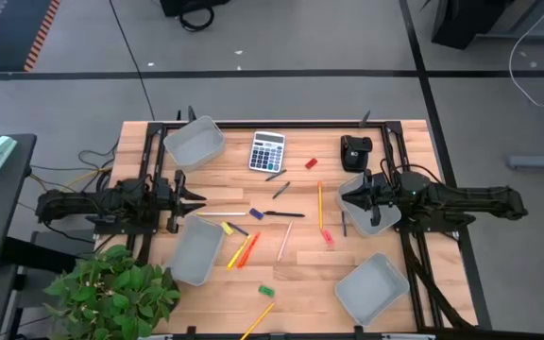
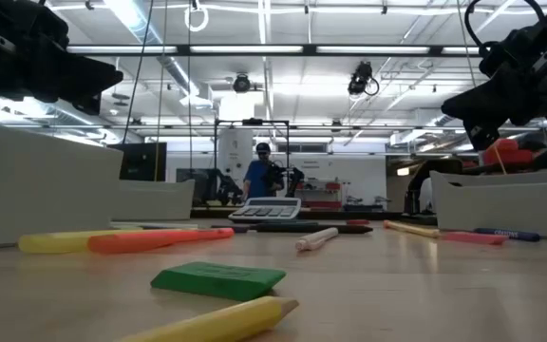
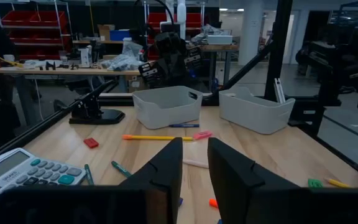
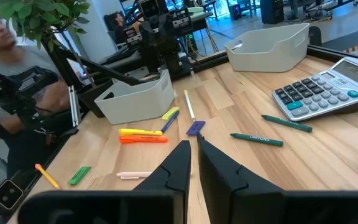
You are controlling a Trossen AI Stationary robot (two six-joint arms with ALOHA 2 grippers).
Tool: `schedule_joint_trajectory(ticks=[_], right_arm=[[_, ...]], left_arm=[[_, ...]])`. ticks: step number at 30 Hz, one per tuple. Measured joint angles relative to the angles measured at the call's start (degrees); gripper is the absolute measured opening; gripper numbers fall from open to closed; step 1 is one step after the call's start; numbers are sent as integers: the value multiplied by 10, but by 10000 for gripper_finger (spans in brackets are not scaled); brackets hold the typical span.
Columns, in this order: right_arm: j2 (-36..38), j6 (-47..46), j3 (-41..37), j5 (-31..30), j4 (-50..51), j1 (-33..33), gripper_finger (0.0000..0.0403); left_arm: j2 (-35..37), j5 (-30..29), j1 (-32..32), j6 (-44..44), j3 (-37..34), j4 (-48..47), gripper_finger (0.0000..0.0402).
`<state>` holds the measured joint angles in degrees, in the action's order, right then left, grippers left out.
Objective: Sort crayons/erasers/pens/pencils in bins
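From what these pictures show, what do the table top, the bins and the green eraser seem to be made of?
The table top looks like pale wood with a smooth finish: plank seams and grain show. The bins look like thin moulded plastic, matt grey-white, with rounded corners and opaque walls. The green eraser seems rubber or soft vinyl, judging by its dull, flat block shape.

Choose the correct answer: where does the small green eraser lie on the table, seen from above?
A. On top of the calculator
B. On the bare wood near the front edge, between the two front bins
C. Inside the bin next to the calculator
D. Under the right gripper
B: in the high view the green eraser lies on bare wood, between the left front bin and the right front bin.
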<state>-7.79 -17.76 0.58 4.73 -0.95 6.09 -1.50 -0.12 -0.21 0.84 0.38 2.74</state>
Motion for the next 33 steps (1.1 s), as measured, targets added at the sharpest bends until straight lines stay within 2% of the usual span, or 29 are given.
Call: schedule_joint_trajectory(ticks=[24,33], right_arm=[[0,0,0,0,0,0,41],[0,0,0,0,0,0,41]], left_arm=[[0,0,0,0,0,0,78],[0,0,0,0,0,0,87]])
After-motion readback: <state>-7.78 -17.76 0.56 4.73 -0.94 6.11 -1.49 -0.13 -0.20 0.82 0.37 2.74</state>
